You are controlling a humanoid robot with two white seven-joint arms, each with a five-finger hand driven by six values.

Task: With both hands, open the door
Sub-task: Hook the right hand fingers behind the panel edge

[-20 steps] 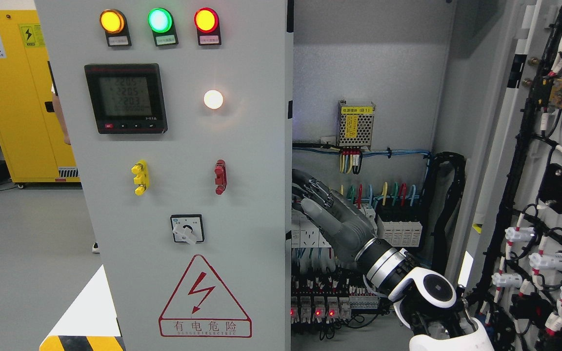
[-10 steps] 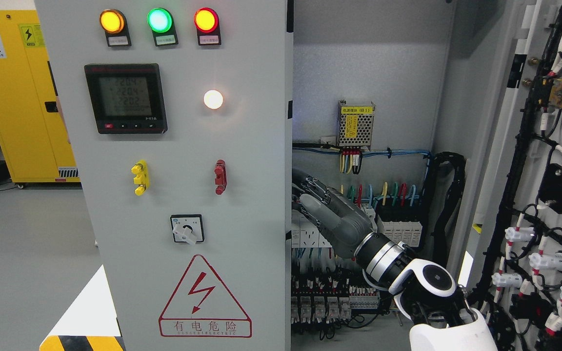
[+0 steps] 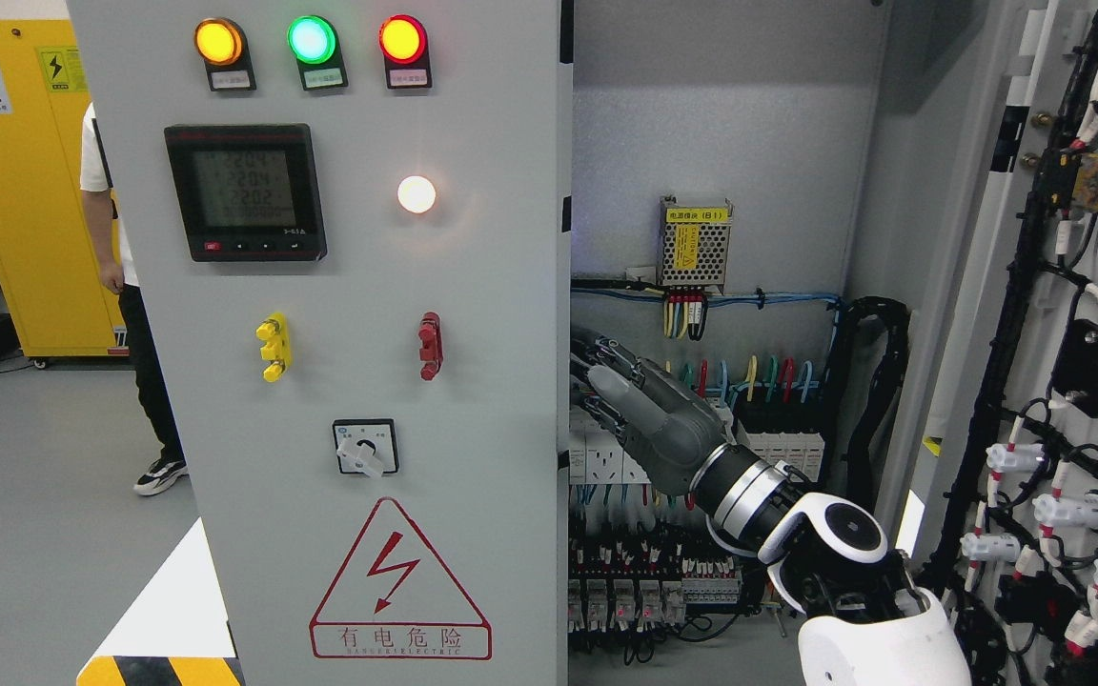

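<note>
The left door (image 3: 339, 381) of the electrical cabinet fills the left and middle of the head view, a tall grey steel panel standing closed or nearly so, while the right door (image 3: 1064, 381) is swung wide at the picture's right, its inner face covered with cables and white connectors. The right hand (image 3: 640, 414) reaches up from the lower right into the opened half, and its fingertips (image 3: 597, 367) lie against or curl around the left door's free edge (image 3: 565, 362); the seam hides the tips, so whether the hand is hooked on that edge or only resting beside it cannot be told. The left hand does not show. The left door looks stiff and fairly heavy, loaded as it is with four lamps, a meter (image 3: 245, 191), a yellow knob (image 3: 274, 347), a red knob (image 3: 430, 345) and a rotary switch (image 3: 365, 448), so it will probably swing slowly and want a steady pull rather than a jerk. The painted face is smooth and offers little friction; the thin vertical edge at mid-height seems the best place to take hold, fingers wrapped behind it. The knobs are small and should be left alone. Live wiring and breakers (image 3: 778, 448) sit just behind the hand, and a person (image 3: 130, 286) stands beyond the door at the left, near its likely swing.
</note>
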